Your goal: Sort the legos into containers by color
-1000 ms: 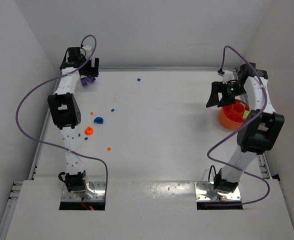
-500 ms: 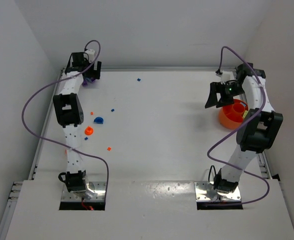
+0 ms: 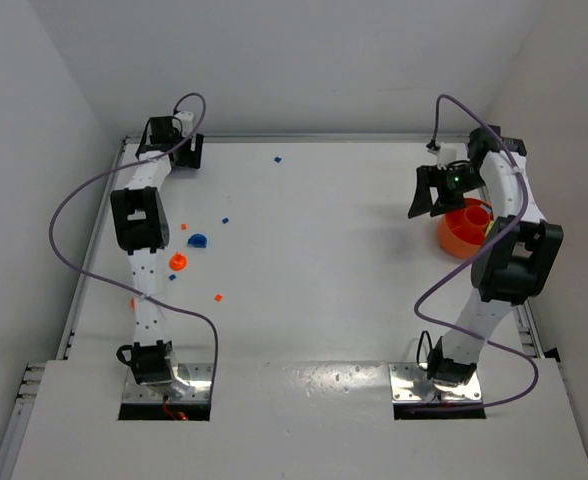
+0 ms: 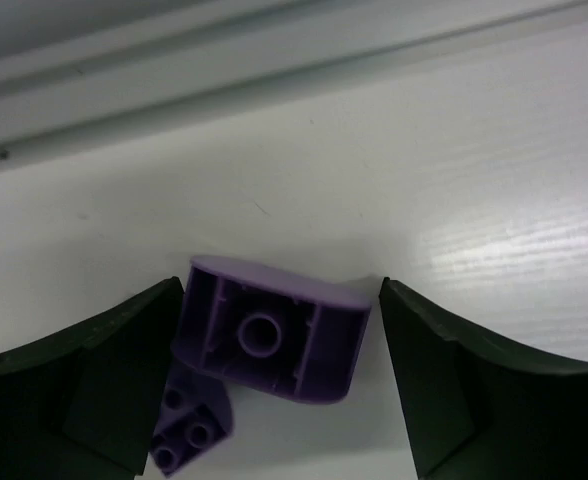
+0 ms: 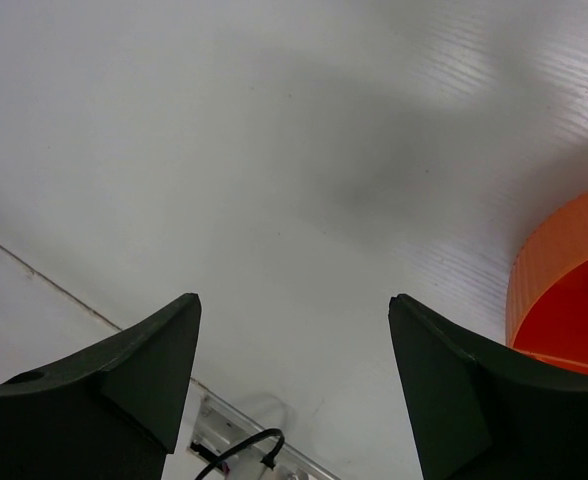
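A purple brick (image 4: 269, 340) lies tipped on its side at the table's far-left corner, its hollow side facing the left wrist camera. My left gripper (image 4: 281, 290) is open around it; the two fingers are close beside its two sides. A small purple brick (image 4: 189, 430) lies just beside the first. In the top view my left gripper (image 3: 174, 150) hides the bricks. My right gripper (image 3: 424, 196) is open and empty, left of the orange bowl (image 3: 467, 228). Blue (image 3: 277, 158) and orange-red (image 3: 217, 297) legos lie scattered on the table.
A round blue cup (image 3: 196, 241) and a round orange cup (image 3: 177, 261) stand at the middle left among more specks of blue (image 3: 225, 219) and orange-red (image 3: 184, 227). The back wall rail (image 4: 274, 60) runs close behind the purple brick. The orange bowl's rim (image 5: 569, 290) shows at the right.
My left gripper has moved down at the far-left corner and now covers the purple brick in the top view. My right gripper has shifted slightly and stays open.
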`<state>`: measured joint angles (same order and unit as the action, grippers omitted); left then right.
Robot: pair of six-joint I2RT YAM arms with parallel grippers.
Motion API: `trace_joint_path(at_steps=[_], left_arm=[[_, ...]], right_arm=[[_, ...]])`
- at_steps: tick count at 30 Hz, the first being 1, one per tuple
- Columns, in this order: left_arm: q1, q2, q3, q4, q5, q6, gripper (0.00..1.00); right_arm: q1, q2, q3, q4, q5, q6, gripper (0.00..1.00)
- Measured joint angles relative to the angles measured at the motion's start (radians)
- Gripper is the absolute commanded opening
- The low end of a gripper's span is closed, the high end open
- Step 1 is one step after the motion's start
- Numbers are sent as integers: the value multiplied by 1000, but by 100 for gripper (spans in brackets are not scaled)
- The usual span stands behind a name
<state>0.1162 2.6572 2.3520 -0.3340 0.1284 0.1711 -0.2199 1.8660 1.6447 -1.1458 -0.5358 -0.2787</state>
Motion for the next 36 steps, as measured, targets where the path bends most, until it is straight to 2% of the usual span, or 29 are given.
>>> trace_joint_path(at_steps=[7,14,16,17,18,21,23,29,34,36], left_arm=[[-14,-140,-235,11,56,38,71],[-64,-371,-537,-25,159,63,57],[-81,-449,-625,-20,195,70,60],[-90,-497,-678,-21,214,76,63],[-96,-538,-719,-25,225,75,71],[-111,-646,-799,-26,223,50,79],[-115,-673,-779,-29,198,25,80],[-71,-592,-532,-40,79,-3,91],[-34,-370,-205,-118,55,5,91],[-26,-291,-119,-135,55,5,91]], right_arm=[[0,13,14,0,-1,2,74],[6,9,20,-11,-27,1,73],[10,2,20,-19,-42,-7,73],[13,-3,20,-26,-44,-13,73],[14,-10,20,-35,-47,-18,73],[20,-40,16,-52,-52,-35,73],[20,-66,8,-56,-56,-41,73],[25,-85,1,-65,-77,-48,73],[27,-84,-1,-68,-83,-48,73],[27,-84,-1,-67,-85,-48,73]])
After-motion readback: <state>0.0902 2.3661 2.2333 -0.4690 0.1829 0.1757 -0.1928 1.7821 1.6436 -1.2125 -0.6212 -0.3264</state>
